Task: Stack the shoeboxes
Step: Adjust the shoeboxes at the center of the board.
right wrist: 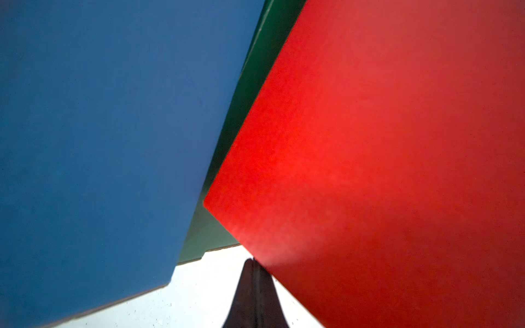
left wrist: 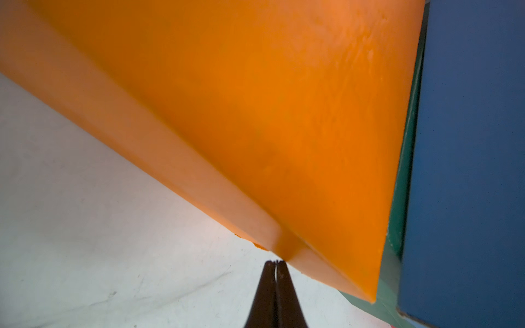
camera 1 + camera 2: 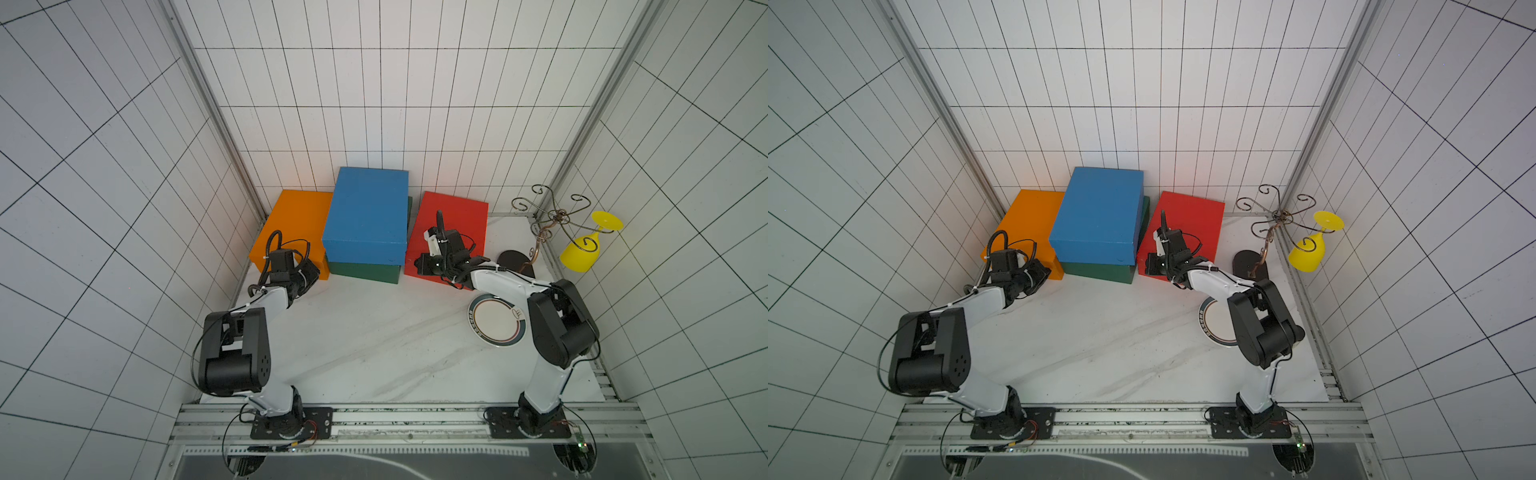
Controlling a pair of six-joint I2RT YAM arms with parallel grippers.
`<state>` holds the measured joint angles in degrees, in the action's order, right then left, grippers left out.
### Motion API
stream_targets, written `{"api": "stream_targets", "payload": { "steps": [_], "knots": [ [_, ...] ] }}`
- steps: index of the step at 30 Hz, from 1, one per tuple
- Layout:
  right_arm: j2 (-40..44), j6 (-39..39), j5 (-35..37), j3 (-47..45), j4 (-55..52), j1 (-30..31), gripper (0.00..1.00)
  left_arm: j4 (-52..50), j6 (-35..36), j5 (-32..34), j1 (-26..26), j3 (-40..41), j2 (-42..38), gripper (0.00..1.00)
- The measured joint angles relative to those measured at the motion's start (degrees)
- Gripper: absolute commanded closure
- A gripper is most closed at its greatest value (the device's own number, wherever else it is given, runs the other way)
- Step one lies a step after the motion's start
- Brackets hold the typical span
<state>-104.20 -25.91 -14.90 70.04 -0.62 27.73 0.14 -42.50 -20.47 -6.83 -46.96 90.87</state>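
Observation:
In both top views a blue shoebox (image 3: 365,216) (image 3: 1098,216) lies on top of a dark green one (image 3: 365,272) (image 3: 1100,272) at the back centre. An orange shoebox (image 3: 295,224) (image 3: 1025,220) stands to their left and a red one (image 3: 453,224) (image 3: 1187,220) to their right, both on the table. My left gripper (image 2: 275,262) is shut and empty, its tips touching the orange box (image 2: 255,113) low at its near right corner. My right gripper (image 1: 252,261) is shut and empty too, tips tucked at the near left edge of the red box (image 1: 383,156).
A round white plate (image 3: 496,320) lies on the table under my right arm. At the back right stands a wire glass rack (image 3: 552,216) on a dark base (image 3: 515,262), with a yellow wine glass (image 3: 582,249) hanging from it. Gridded walls close in three sides.

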Motion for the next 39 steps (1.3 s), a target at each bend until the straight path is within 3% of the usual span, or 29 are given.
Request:
{"api": "stream_targets", "payload": {
  "steps": [9, 19, 33, 39],
  "knots": [
    [0.0, 0.1, 0.0, 0.0, 0.0, -1.4, 1.00, 0.9, -0.5, -0.9, -3.2, -2.3, 2.0, 1.00],
    [0.0, 0.0, -1.2, 0.0, 0.0, -1.5, 1.00, 1.1, -2.1, -1.9, 7.0, -4.2, 1.4, 1.00],
    [-0.9, 0.0, -4.2, 1.0, 0.0, -1.5, 1.00, -5.4, -1.4, 4.3, 6.8, -9.6, -3.8, 1.00],
    [-2.6, -0.2, -5.2, 2.9, 0.1, -1.5, 1.00, -6.9, -0.3, 7.9, 6.7, -15.8, -1.6, 1.00]
  ]
}}
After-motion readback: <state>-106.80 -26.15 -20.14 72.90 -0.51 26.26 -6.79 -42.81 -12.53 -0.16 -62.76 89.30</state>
